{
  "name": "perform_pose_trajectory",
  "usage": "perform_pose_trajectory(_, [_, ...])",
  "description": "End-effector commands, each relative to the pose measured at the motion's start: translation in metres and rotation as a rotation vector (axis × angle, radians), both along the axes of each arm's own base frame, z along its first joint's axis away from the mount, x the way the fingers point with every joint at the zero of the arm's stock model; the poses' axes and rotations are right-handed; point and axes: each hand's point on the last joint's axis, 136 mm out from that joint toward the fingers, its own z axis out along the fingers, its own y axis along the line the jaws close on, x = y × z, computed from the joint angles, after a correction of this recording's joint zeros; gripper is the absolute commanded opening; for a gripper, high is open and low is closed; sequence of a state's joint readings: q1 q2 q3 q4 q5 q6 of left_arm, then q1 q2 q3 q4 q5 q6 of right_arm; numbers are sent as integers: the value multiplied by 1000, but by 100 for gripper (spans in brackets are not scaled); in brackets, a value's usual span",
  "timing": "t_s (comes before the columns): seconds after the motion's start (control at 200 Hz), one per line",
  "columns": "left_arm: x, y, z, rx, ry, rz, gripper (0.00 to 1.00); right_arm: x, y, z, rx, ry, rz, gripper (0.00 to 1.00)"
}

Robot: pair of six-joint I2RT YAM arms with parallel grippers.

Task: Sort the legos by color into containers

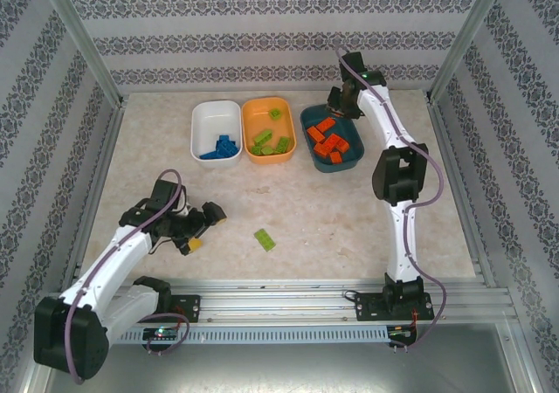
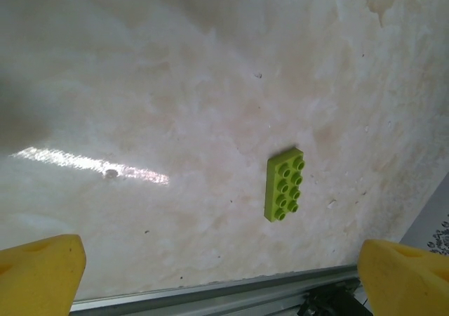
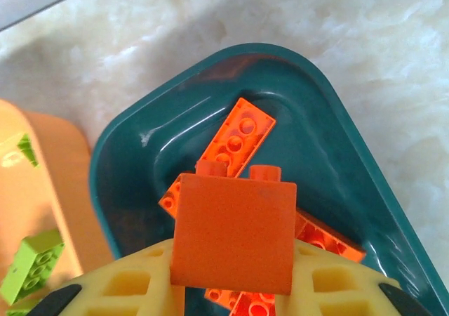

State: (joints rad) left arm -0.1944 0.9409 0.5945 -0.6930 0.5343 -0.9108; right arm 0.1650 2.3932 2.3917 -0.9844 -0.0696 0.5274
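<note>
We're in a robotics lab test cell here, not a home and not a kitchen. Beyond the right pincer (image 1: 336, 109) stands a printed patterned panel (image 1: 279, 26), with more of the same to either side, all framed by bare aluminium posts (image 1: 83, 39). Under both pincers lies a marble-look desk (image 1: 349, 227). On the near side of the left pincer (image 1: 205, 229), a slotted metal rail (image 1: 288, 299) carries the bolted arm bases (image 1: 393, 301), with cables (image 1: 428, 201) looping along the arms.
</note>
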Motion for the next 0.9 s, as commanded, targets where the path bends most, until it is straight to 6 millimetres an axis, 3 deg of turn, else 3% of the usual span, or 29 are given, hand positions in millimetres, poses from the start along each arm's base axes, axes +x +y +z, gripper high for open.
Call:
perform_pose_trajectory(0.0, [-23, 10, -10, 38, 78, 36, 100, 7, 0, 2, 59, -3, -29, 31])
perform_pose_trajectory(0.09, [-28, 13, -9, 49, 82, 48, 100, 11, 0, -7, 85, 7, -49, 35])
perform_pose_trajectory(0.21, [-30, 15, -7, 50, 80, 60, 100, 15, 3, -10, 128, 11, -62, 51])
perform_pose_trajectory(0.515, [-20, 9, -7, 24, 63, 62, 100, 3, -2, 19, 158, -13, -65, 59])
perform_pose_trajectory(0.729, [-5, -1, -11, 2, 55, 31, 100, -34, -2, 44, 191, -36, -51, 65])
perform_pose_trajectory(0.894, [7, -17, -12, 60, 22, -129, 100, -84, 2, 35, 248, 4, -56, 66])
